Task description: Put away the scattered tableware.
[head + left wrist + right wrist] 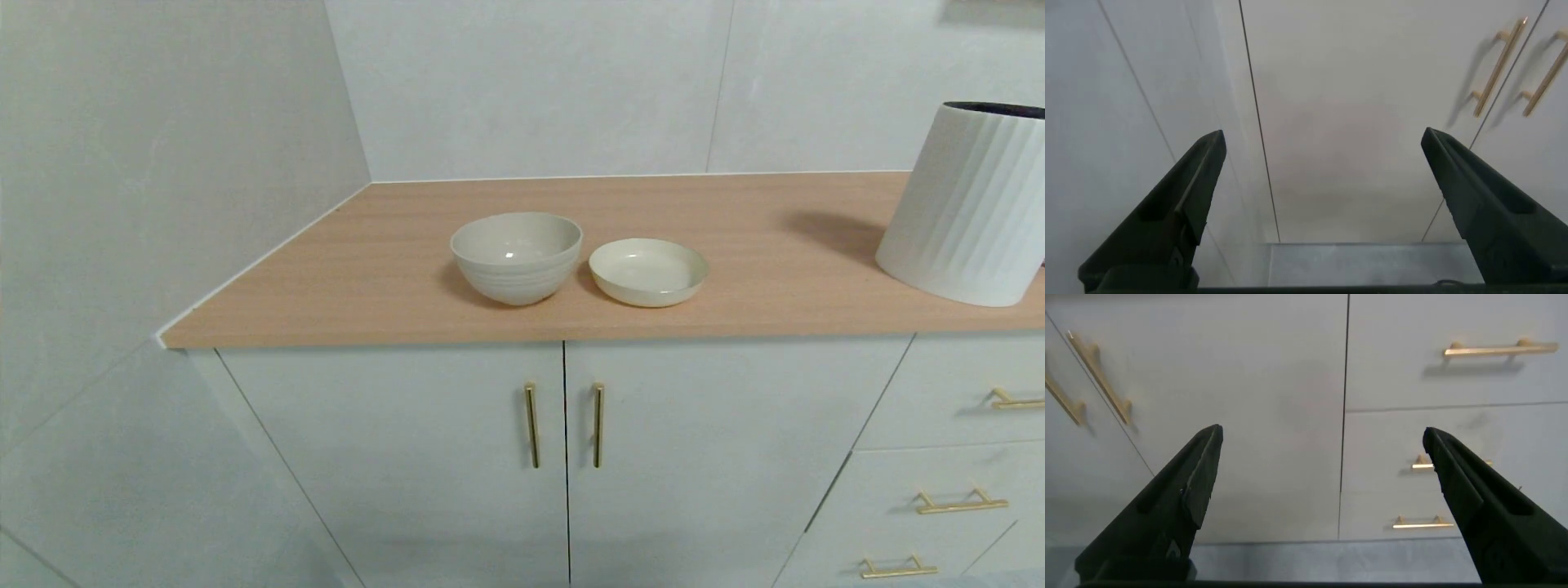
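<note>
A deep grey-beige ribbed bowl (516, 256) stands on the wooden countertop (367, 269), near its front edge. Just to its right sits a shallow cream dish (648, 271), almost touching it. My left gripper (1323, 147) is open and empty, low down, facing the white cabinet front. My right gripper (1323, 445) is likewise open with nothing between its fingers, facing the cabinet door and drawers.
A tall white ribbed container (971, 204) stands at the right of the countertop. Below are two white cabinet doors with gold handles (532, 425) (598, 425) and drawers with gold pulls (959, 502) at the right. Tiled walls close the left and back.
</note>
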Controlling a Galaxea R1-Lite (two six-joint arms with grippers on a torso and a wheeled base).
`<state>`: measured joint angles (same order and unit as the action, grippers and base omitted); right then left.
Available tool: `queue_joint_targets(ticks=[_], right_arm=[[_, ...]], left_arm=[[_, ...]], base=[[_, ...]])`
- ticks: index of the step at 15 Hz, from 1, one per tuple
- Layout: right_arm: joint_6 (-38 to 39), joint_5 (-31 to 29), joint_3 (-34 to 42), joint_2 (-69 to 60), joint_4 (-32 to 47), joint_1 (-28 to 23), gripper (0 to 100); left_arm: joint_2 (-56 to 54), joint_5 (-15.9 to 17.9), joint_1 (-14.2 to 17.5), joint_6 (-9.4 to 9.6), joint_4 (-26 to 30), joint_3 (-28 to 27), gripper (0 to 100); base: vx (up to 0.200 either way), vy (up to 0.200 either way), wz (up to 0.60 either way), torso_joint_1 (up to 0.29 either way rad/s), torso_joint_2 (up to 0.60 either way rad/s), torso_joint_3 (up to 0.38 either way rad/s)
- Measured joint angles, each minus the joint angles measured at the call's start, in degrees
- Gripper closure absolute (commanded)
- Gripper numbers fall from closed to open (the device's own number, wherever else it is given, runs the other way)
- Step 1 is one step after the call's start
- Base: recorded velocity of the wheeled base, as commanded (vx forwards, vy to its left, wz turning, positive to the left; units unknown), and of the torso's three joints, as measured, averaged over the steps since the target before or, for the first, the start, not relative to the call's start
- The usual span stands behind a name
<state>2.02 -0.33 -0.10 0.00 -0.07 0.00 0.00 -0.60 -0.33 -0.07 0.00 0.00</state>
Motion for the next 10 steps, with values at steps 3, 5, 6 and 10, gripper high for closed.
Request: queue_joint_targets(ticks=[3,5,6,10], right_arm=[[0.00,0.00,0.00,0.00,0.00,0.00,0],[0.00,-0.02,0.00,0.00,0.00,0.00,0],[0.00,-0.02,0.00,0.00,0.00,0.00,0],[-0.15,-0.10,0.00,0.00,-0.02,0.00,0]], left_arm=[[0.00,-0.02,0.00,0.00,0.02,0.00,0],[0.00,0.00,0.00,0.00,0.05,0.00,0],[0.00,-0.02,0.00,0.00,0.11,-0.02,0],[0.00,-0.02,0.00,0.00,0.11,0.00,0]], base=[[0.000,0.000,0.00,-0.146,0.45,0.305],[0.000,0.000,0.00,-0.122,0.45,0.325],[0.000,0.000,0.00,-0.100,0.45,0.320],[0.000,0.000,0.00,-0.034,0.14,0.097]])
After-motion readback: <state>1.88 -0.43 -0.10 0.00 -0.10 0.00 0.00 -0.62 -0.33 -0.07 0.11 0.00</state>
